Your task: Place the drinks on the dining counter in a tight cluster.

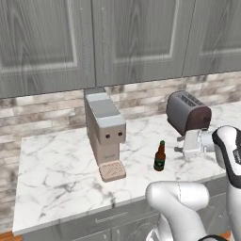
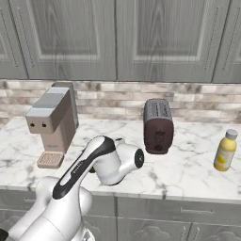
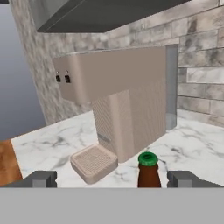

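A dark brown beer bottle (image 1: pixel 160 156) with a green cap stands upright on the marble worktop, to the right of the coffee machine. My gripper (image 1: pixel 178 144) hovers just to its right, level with its neck, jaws open. In the hand view the bottle's top (image 3: pixel 148 170) rises between the two fingertips (image 3: pixel 43 178), nearer the right one, and neither tip touches it. A yellow juice bottle (image 2: pixel 225 150) with a pale cap stands far right on the same worktop. In the right base view my arm hides the beer bottle. The dining counter is out of view.
A beige coffee machine (image 1: pixel 106 134) with a drip tray stands left of the bottle. A dark toaster (image 1: pixel 188 112) sits behind my hand near the brick backsplash. Grey wall cabinets (image 1: pixel 117 37) hang above. The worktop's (image 1: pixel 56 188) front edge runs well in front of the bottle.
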